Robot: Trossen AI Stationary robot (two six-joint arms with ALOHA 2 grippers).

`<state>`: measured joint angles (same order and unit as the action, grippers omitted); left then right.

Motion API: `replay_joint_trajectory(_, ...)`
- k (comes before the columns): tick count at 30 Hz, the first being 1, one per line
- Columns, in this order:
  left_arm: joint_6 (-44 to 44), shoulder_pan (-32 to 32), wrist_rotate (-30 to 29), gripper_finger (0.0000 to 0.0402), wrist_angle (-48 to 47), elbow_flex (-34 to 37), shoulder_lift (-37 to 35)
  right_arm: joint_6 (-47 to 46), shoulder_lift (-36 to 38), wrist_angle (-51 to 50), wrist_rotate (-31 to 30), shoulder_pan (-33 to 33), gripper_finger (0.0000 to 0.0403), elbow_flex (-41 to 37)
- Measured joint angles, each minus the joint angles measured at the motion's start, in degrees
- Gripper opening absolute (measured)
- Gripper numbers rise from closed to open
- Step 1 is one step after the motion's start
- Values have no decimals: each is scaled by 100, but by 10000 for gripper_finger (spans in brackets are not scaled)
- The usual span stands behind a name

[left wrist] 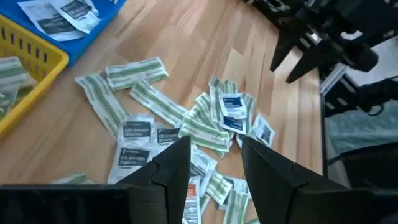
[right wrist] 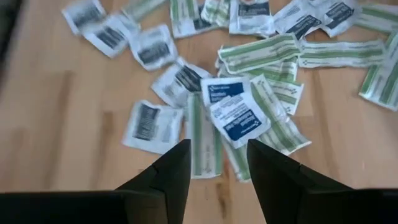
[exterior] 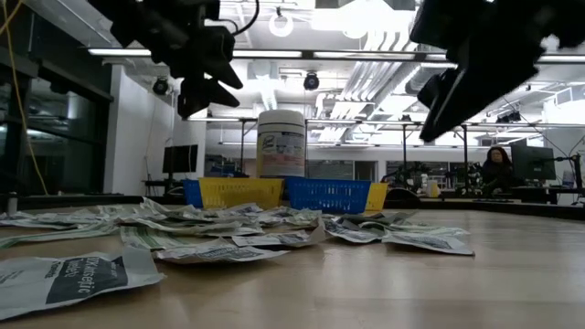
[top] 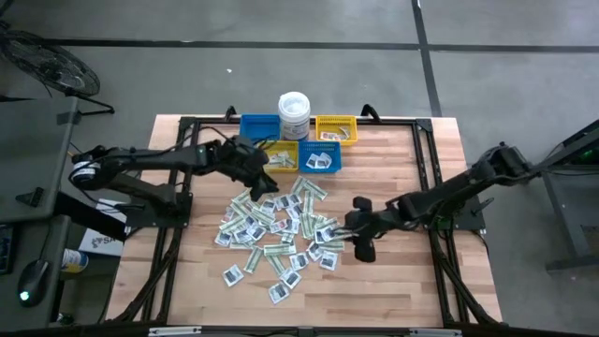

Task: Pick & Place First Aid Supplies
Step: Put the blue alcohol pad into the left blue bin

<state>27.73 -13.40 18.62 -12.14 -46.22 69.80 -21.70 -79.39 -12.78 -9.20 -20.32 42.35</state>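
Lying loose in a scattered heap at table centre: first aid packets, white squares with dark print mixed with green-and-white strips. Hovering over heap's far left edge: left gripper, fingers parted, empty. Hovering over heap's right edge: right gripper, fingers parted, empty, above a blue-printed white packet. Standing at table's far edge: white lidded tub; blue bins; yellow bins, some already containing packets.
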Motion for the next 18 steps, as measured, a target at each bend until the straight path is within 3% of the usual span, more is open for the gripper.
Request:
replay_joint_trajectory(8, 424, 589, -531, 144, 2, 0, 0, 990, -842, 311, -681, -114, 151, -2)
replay_joint_trajectory(18, 838, 869, -995, 144, 1, 0, 0, 2224, -1340, 500, -695, -114, 151, -2)
